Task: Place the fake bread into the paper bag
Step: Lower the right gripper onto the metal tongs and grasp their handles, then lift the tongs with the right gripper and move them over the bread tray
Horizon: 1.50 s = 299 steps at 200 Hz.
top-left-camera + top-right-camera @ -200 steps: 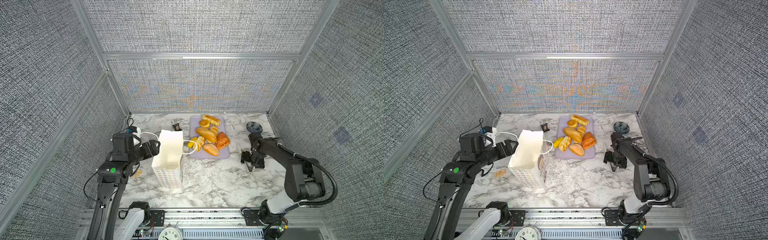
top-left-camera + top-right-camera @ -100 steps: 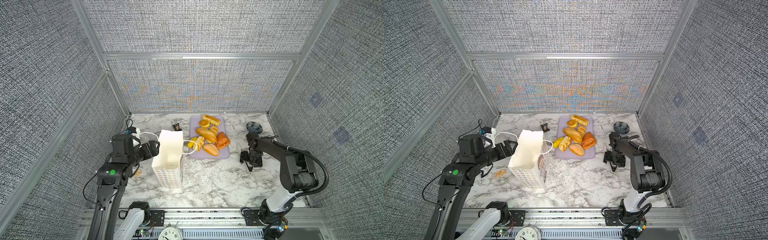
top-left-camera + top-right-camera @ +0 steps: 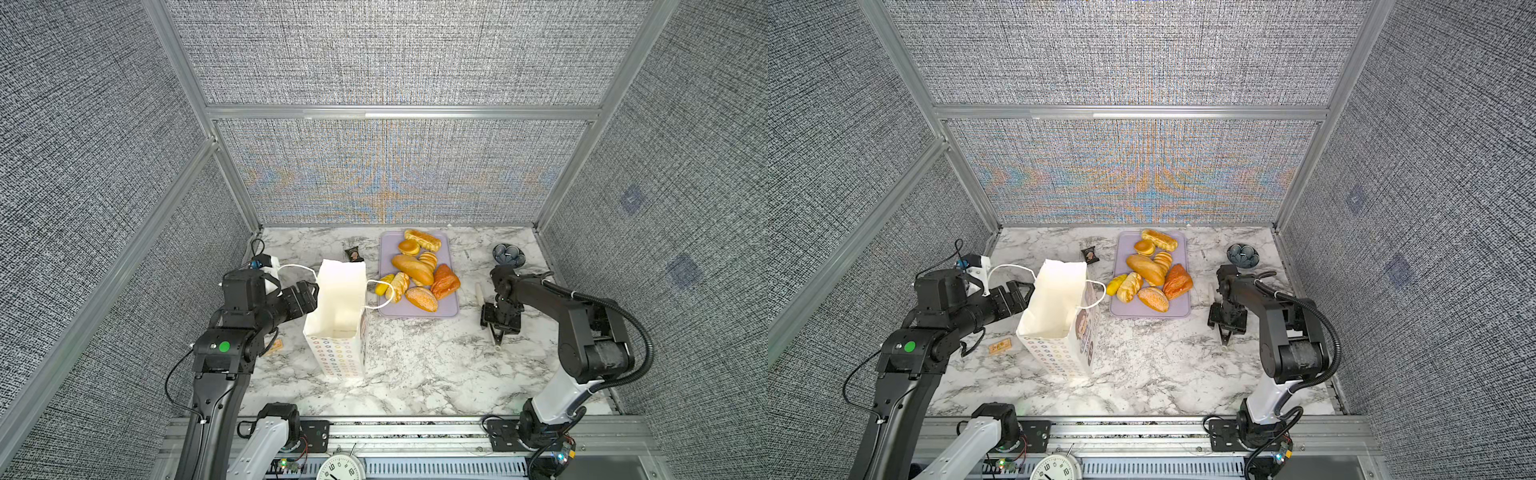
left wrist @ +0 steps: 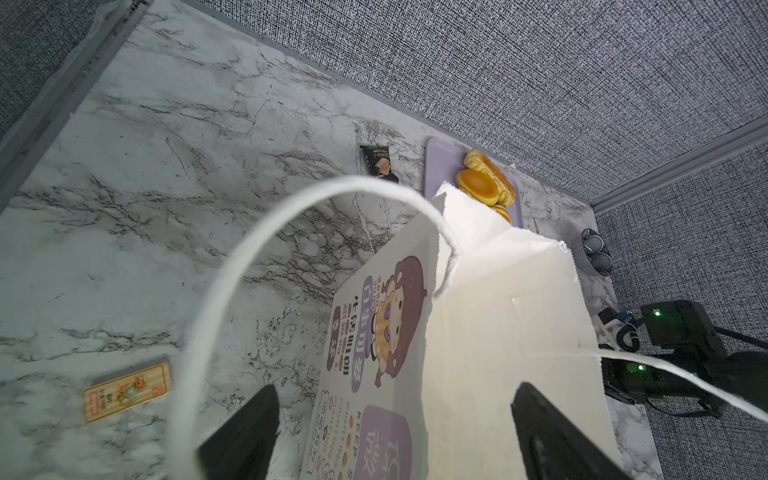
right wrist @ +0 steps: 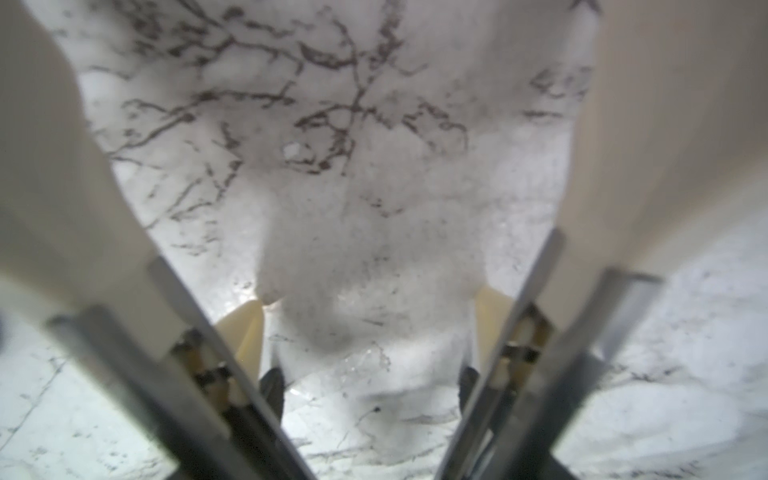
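The paper bag (image 3: 338,299) (image 3: 1054,299) stands upright and open-mouthed at the left of the table. My left gripper (image 3: 309,295) (image 4: 397,436) is open at the bag's left rim. One finger is over the white inside, the other outside, with the printed wall (image 4: 374,332) between them. A cord handle (image 4: 232,266) loops over the outer finger. Several pieces of fake bread (image 3: 411,268) (image 3: 1144,268) lie on the lavender tray (image 3: 449,307). My right gripper (image 3: 500,320) (image 5: 370,382) points down at the marble right of the tray, open over cream-and-metal tongs (image 3: 479,293) (image 5: 623,124). Its fingertips show just inside the tong arms.
A dark snack packet (image 3: 353,254) lies behind the bag. A small dark bowl (image 3: 508,254) sits at the back right. A yellow card (image 3: 1000,345) lies left of the bag. Grey fabric walls close three sides, and a clock (image 3: 338,469) sits on the front rail.
My right arm's elbow has shifted left and slightly toward the back while its gripper stayed over the same spot beside the tray, jaws drawing closer together. The left arm, bag and bread have not moved.
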Each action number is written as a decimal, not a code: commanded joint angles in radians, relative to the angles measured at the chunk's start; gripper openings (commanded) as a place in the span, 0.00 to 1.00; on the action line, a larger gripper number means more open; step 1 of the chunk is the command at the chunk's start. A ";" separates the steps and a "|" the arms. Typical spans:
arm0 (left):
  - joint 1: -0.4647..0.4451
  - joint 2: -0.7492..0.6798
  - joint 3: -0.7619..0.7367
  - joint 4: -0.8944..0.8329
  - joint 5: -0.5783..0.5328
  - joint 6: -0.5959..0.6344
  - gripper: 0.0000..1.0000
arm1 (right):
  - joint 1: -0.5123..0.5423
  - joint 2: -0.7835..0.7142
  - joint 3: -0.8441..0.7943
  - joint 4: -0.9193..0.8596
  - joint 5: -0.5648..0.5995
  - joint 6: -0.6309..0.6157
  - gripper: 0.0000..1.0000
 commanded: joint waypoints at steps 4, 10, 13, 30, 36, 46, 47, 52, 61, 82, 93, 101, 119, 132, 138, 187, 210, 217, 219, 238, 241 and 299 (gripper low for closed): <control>0.000 -0.004 0.008 0.001 -0.011 0.010 0.89 | -0.001 -0.025 -0.016 0.000 0.037 0.013 0.61; 0.000 -0.004 0.007 0.001 -0.012 0.009 0.89 | -0.002 -0.037 -0.016 -0.001 0.038 0.014 0.60; 0.000 -0.005 0.007 0.001 -0.013 0.008 0.89 | -0.002 -0.044 -0.017 -0.001 0.039 0.014 0.59; 0.000 -0.003 0.010 0.001 -0.014 0.007 0.89 | -0.001 -0.083 -0.045 -0.007 0.041 0.018 0.58; -0.001 -0.002 0.011 0.001 -0.014 0.007 0.89 | -0.003 -0.098 -0.050 -0.012 0.041 0.018 0.57; 0.000 -0.002 0.014 0.000 -0.014 0.005 0.89 | -0.003 -0.123 -0.051 -0.022 0.039 0.017 0.55; 0.000 -0.002 0.014 0.000 -0.014 0.005 0.88 | -0.002 -0.126 -0.051 -0.023 0.038 0.016 0.55; 0.000 -0.001 0.016 0.000 -0.014 0.005 0.89 | -0.001 -0.138 -0.051 -0.030 0.038 0.013 0.54; 0.000 0.000 0.021 0.000 -0.016 0.005 0.89 | -0.002 -0.160 -0.049 -0.043 0.038 0.011 0.52; 0.000 0.001 0.030 -0.003 -0.017 0.005 0.88 | -0.002 -0.211 -0.035 -0.081 0.035 0.002 0.50; 0.000 0.003 0.034 -0.002 -0.017 0.005 0.88 | -0.001 -0.243 -0.032 -0.100 0.034 0.000 0.50; 0.000 0.005 0.037 -0.003 -0.017 0.004 0.88 | -0.002 -0.264 -0.032 -0.118 0.032 -0.002 0.50; 0.000 0.008 0.042 0.000 -0.017 0.003 0.88 | -0.002 -0.319 0.010 -0.145 0.018 -0.009 0.50; 0.000 0.010 0.044 -0.001 -0.018 0.003 0.88 | -0.002 -0.360 0.019 -0.160 -0.001 -0.013 0.50; 0.000 0.012 0.045 -0.002 -0.020 0.003 0.88 | -0.001 -0.379 0.023 -0.166 -0.011 -0.015 0.50; 0.000 0.026 0.069 -0.019 -0.039 0.010 0.88 | -0.001 -0.493 0.077 -0.216 -0.121 -0.034 0.47; 0.000 0.033 0.078 -0.027 -0.059 0.012 0.89 | 0.003 -0.516 0.112 -0.238 -0.176 -0.034 0.47; 0.000 0.034 0.082 -0.030 -0.067 0.010 0.89 | 0.006 -0.520 0.124 -0.249 -0.187 -0.036 0.47; -0.001 0.035 0.083 -0.032 -0.069 0.009 0.89 | 0.007 -0.522 0.128 -0.253 -0.189 -0.036 0.46; 0.000 0.050 0.102 -0.042 -0.067 0.013 0.91 | 0.019 -0.546 0.149 -0.268 -0.214 -0.041 0.47; -0.001 0.053 0.107 -0.044 -0.067 0.015 0.91 | 0.021 -0.551 0.150 -0.265 -0.223 -0.043 0.47; 0.000 0.113 0.193 -0.119 -0.083 0.069 0.92 | 0.086 -0.537 0.203 -0.264 -0.351 -0.079 0.47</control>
